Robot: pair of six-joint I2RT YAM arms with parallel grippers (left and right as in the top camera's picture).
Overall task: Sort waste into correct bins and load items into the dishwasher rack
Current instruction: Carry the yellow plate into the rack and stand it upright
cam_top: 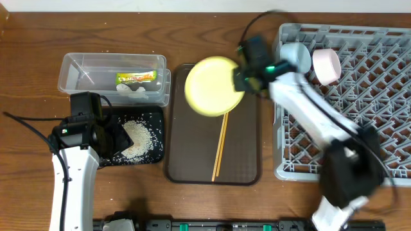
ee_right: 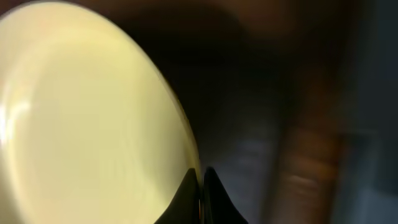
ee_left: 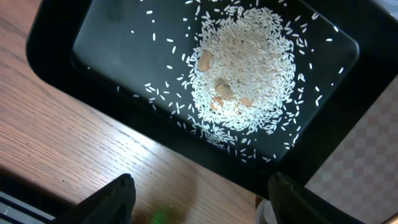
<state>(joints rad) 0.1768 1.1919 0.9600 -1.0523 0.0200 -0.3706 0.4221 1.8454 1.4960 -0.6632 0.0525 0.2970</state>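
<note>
While the right end effector (cam_top: 243, 80) is clenched on the edge of the round yellow plate (cam_top: 212, 86), that plate hangs tilted in the air over the far end of the large dark brown serving tray (cam_top: 192, 154), just left of the big square grey plastic dishwasher rack (cam_top: 282, 173). The right wrist view shows the fingertips meeting on the plate's thin lip (a shallow bite, by the look of it).

I judge the plate stiff, smooth and glossy, so likely slippery. Held at one point on the rim, its weight can make it pivot or slide out. A deeper hold across the rim, with the plate kept near upright, would suit slotting it between the pegs. Whether it is ceramic or plastic I cannot tell, so it is best treated as breakable.

A pair of wooden chopsticks (cam_top: 220, 144) lies on the serving tray, and a light blue bowl (cam_top: 295, 54) sits in the rack's far-left corner.

The left end effector (cam_top: 119, 138) is released, its fingers well apart, hovering over the shallow black rectangular tray (cam_top: 151, 154) on the wooden bench (cam_top: 38, 38), where loose white rice grains (cam_top: 136, 136) lie heaped.
</note>
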